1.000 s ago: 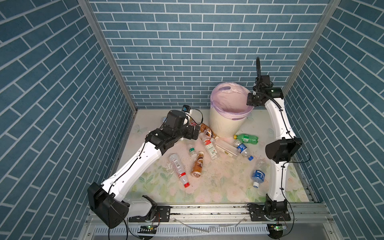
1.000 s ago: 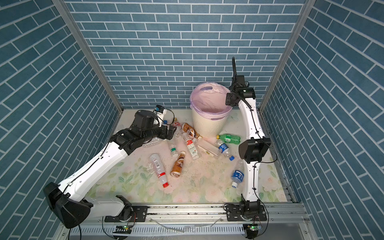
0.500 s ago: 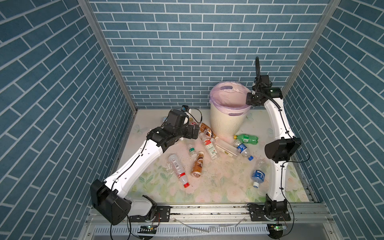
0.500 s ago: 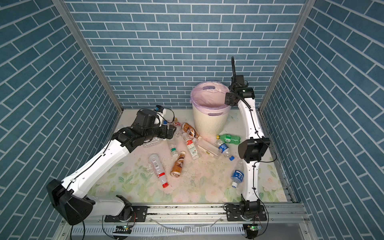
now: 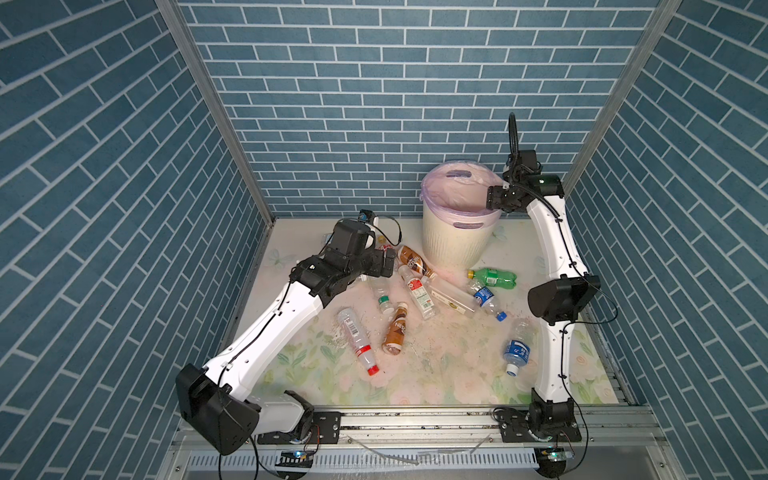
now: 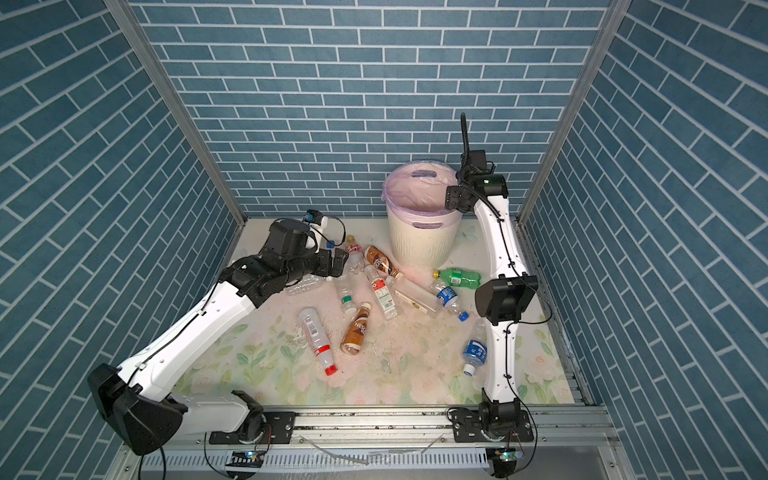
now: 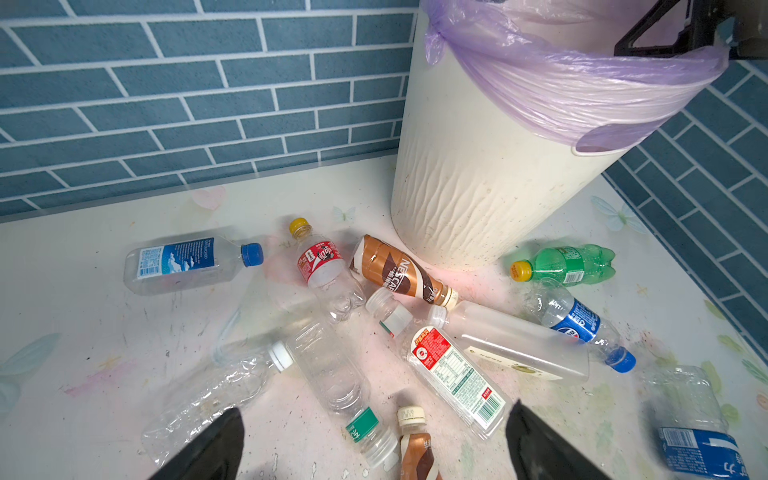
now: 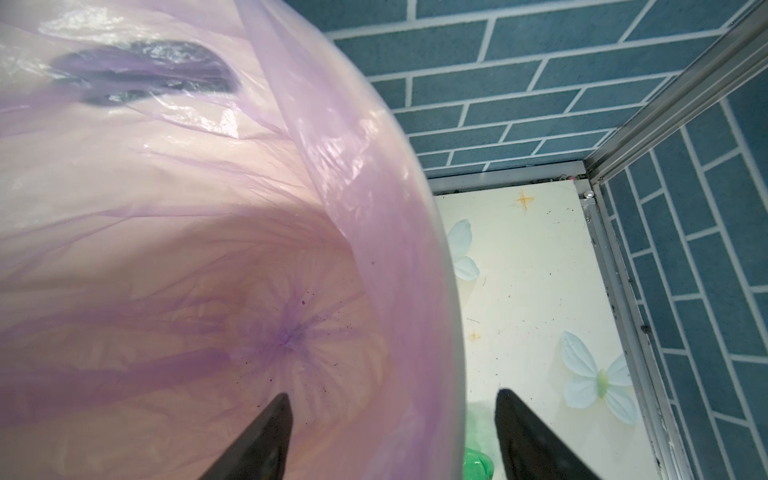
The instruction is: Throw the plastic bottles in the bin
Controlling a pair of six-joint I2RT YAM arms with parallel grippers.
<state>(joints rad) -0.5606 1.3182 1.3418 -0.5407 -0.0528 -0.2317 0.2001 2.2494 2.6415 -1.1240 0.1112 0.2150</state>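
The plastic bottles [image 5: 420,293] lie scattered across the table [image 5: 436,374], beside the bin [image 5: 453,245] at its far edge. The right gripper [image 8: 390,399] hangs over the rim, jaws apart and empty, as for a drop. The left gripper [image 7: 376,407], spread wide, hovers above the bottles, likely choosing one.

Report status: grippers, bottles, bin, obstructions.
Left gripper open, empty, over the plastic bottles. Right gripper open, empty, above the bin rim. Bottles lying scattered on the table, none seen inside. Nothing blocking.
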